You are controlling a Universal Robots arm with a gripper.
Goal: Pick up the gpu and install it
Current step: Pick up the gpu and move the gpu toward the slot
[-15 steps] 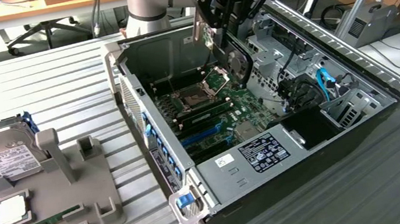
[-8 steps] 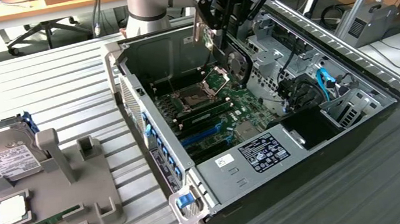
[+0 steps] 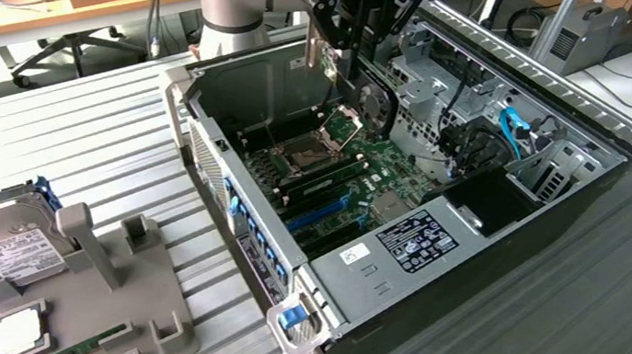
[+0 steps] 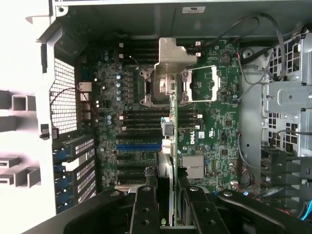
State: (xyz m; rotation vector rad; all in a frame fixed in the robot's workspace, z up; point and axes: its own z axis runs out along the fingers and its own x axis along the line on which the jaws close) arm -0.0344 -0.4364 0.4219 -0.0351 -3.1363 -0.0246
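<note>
Gpu [image 3: 332, 63] was seen pinched in the pincer [image 3: 358, 32], held up over the far part of the open computer case [image 3: 186, 93] and clear of the motherboard [image 3: 384, 172] beneath. The card was gripped on its flat faces, so that in the wrist view the gpu [image 4: 170, 161] was shown edge-on, running straight out from between the two fingers [image 4: 145, 207] of the pincer [image 4: 170, 195] to the silver bracket [image 4: 175, 53]. That bracket end was turned towards the exterior view's left and far side. The long axis was judged to lie across the blue slot [image 4: 139, 145] rather than along it, with the slot nearer and lower than the card. Open room was offered over the board's middle. The slotted wall [image 3: 243, 234] on the exterior view's left and the drive cage [image 3: 452, 84] on its right were judged the edges to be minded.
</note>
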